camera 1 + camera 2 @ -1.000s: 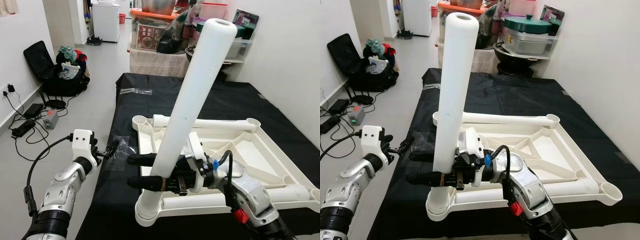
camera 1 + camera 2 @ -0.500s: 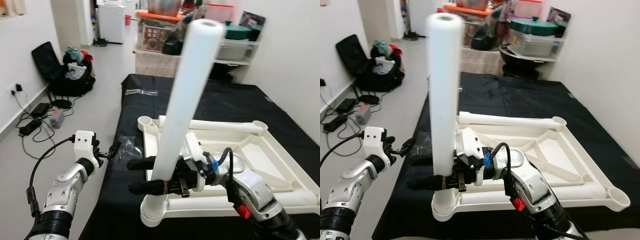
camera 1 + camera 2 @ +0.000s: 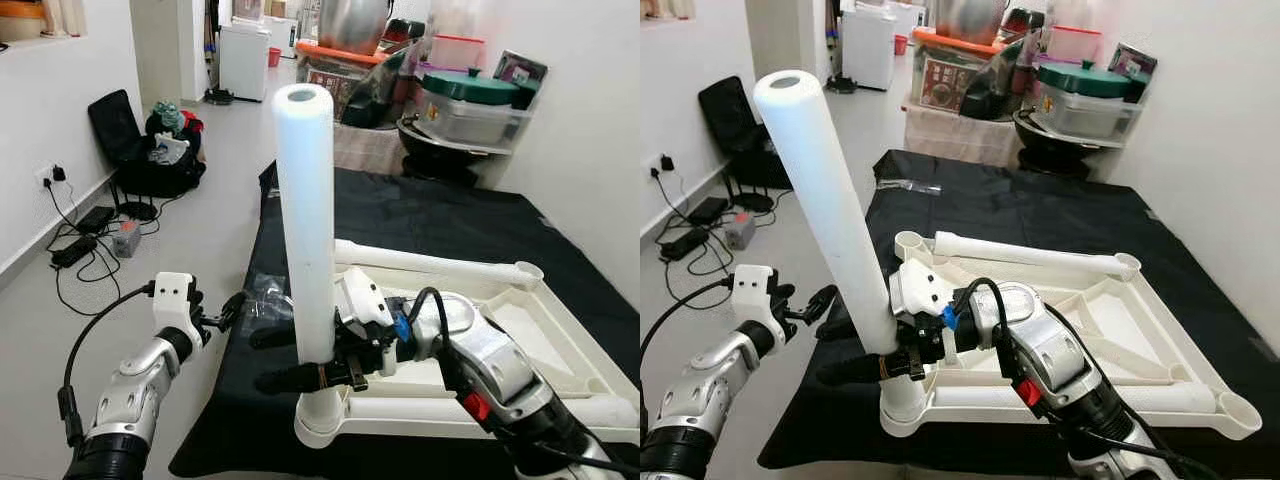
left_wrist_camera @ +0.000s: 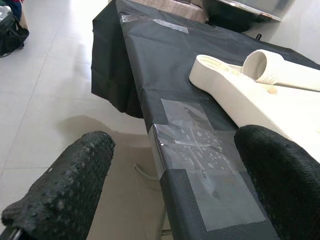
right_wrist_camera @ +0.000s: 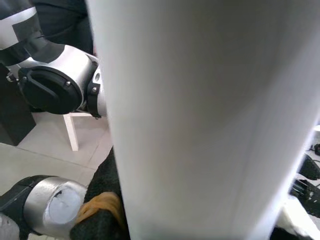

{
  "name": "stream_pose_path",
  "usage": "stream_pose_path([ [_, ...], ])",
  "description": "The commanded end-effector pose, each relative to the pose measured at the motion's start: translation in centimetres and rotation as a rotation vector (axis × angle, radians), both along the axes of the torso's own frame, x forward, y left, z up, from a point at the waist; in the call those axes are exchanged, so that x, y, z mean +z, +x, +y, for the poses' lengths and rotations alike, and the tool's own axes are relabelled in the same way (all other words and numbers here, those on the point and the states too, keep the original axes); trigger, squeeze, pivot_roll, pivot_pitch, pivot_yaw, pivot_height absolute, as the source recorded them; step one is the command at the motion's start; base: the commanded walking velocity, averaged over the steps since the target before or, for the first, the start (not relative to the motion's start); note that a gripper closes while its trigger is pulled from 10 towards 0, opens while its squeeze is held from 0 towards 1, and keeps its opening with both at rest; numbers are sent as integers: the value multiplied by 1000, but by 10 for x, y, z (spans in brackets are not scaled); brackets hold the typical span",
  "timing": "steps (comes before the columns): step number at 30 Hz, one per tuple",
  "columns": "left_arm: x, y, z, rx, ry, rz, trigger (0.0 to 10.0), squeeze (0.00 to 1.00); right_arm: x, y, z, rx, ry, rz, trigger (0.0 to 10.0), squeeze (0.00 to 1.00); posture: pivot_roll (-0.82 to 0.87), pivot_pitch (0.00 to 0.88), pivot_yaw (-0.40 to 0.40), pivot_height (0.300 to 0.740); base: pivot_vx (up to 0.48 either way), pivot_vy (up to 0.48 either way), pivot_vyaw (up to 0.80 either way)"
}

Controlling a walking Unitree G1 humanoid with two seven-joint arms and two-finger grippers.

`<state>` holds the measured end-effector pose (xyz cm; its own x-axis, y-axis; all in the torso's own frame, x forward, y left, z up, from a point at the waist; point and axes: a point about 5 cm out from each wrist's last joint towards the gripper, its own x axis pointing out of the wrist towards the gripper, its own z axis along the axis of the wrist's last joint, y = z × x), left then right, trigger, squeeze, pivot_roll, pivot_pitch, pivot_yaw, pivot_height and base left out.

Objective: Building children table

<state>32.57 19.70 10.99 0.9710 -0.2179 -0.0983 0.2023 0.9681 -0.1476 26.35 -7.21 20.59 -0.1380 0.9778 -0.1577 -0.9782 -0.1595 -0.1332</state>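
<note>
A white children's table top [image 3: 560,335] lies upside down on a black-covered table [image 3: 470,215]. A white table leg [image 3: 305,230] stands nearly upright, its foot in the near left corner socket [image 3: 320,425]. My right gripper [image 3: 258,361] is shut on the leg low down, one black finger on each side. The leg's white surface [image 5: 200,115] is close up in the right wrist view. A second leg [image 3: 430,263] lies along the far side of the top. My left gripper [image 3: 232,305] hangs open by the table's left edge with nothing between its fingers [image 4: 65,195].
A clear tape patch [image 4: 200,145] lies on the cloth near the left edge. On the floor to the left are a black bag [image 3: 130,140] and cables [image 3: 90,235]. Pots and boxes on shelves [image 3: 450,100] stand behind the table. A white wall runs along the right.
The head view has shifted. The leg held by my right gripper has swung from leaning right to nearly upright over the corner socket. My left gripper stays open by the table's edge.
</note>
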Motion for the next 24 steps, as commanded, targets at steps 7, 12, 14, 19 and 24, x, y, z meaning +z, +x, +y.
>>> stream_pose_path([
  [7,-4,-3,-7,-4,-36,14,10000,0,-41,10,-8,-97,-118,219,10000,0,106,0,-177,740,0,0,0],
  [12,-5,-3,-8,0,-39,16,10000,0,-54,37,-2,-447,-155,228,10000,0,104,0,-180,740,0,0,0],
  [14,-5,-4,-8,2,-39,17,10000,0,-58,43,-2,-538,-149,243,10000,0,100,0,-178,740,0,0,0],
  [19,-6,-3,-7,8,-37,21,10000,0,-62,45,-5,-764,-69,203,10000,0,94,0,-168,740,0,0,0],
  [24,-5,-1,-5,16,-33,20,10000,0,-71,51,-23,-1058,-39,184,10000,0,91,0,-158,740,0,0,0],
])
